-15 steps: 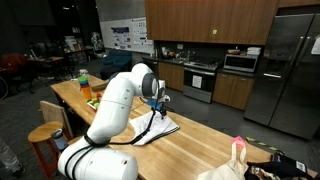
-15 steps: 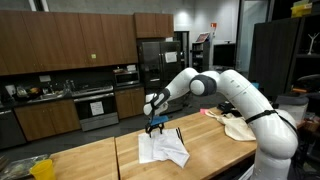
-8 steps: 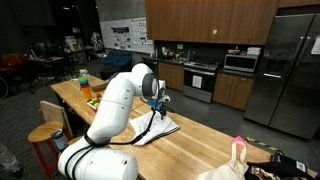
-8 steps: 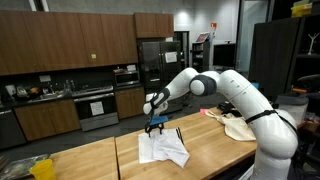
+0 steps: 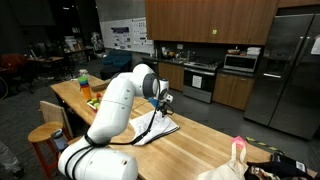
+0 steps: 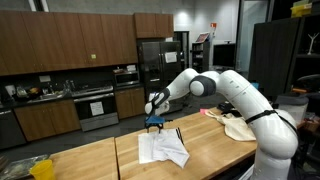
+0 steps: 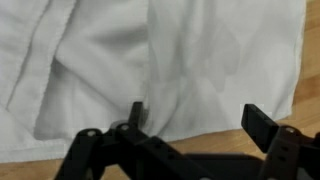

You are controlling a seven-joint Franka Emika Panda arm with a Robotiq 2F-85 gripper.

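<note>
the thing under the hand is a white cloth (image 7: 150, 60), thin and soft, lying crumpled on a pale wooden bench (image 7: 225, 142). in the wrist view it fills most of the picture. it is creased into long shallow folds, with a stitched hem or seam running down its left part and a looser rumpled patch in the middle. its lower edge runs unevenly across the wood, whose grain shows beneath and at the far right.

in both exterior views the cloth (image 5: 160, 128) (image 6: 163, 148) is a flat, irregular heap with folded-over corners, near the middle of the long bench (image 5: 200, 148) (image 6: 212, 152), which is smooth and light-coloured with a board seam along it.

the hand (image 7: 197, 118) is black and hard-edged, with two blunt fingers (image 7: 258, 124) spread wide and nothing between them. one finger tip stands over the cloth's lower edge and the other over the same edge, nearer the right corner. seen from outside, the hand (image 5: 160, 100) (image 6: 154, 122) points down from the white, rounded arm and hangs just above the cloth's far edge. the pictures do not settle whether a tip touches the fabric.

well apart from the cloth, a cream fabric bag (image 6: 236, 126) lies farther along the bench, and a stack of multicoloured cups (image 5: 83, 78) stands at the far end.
</note>
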